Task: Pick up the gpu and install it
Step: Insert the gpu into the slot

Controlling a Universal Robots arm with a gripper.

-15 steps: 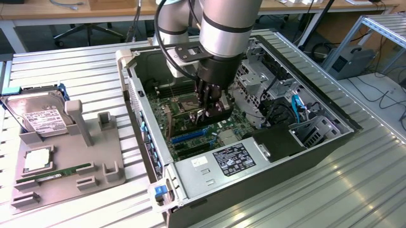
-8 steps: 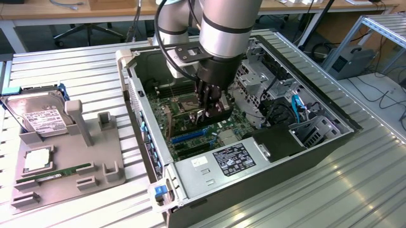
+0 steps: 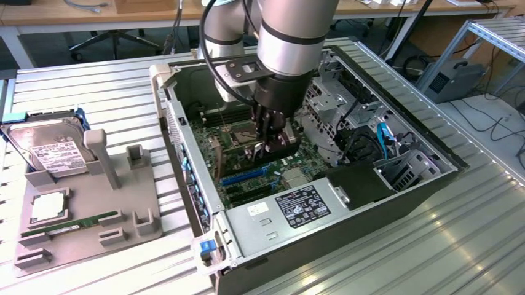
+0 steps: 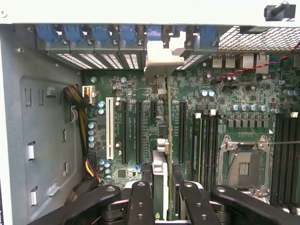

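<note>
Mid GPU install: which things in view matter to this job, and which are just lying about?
In the job:
gpu, edge-on in the gripper, over the motherboard slots
open computer case

Lying about:
hard drive
RAM stick
grey holder tray

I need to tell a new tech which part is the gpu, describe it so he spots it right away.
Look inside the open computer case, over the green motherboard. The gpu stands on edge in the tool, a thin card with a beige metal bracket at the rear slots, unlike the empty slots beside it.
</note>
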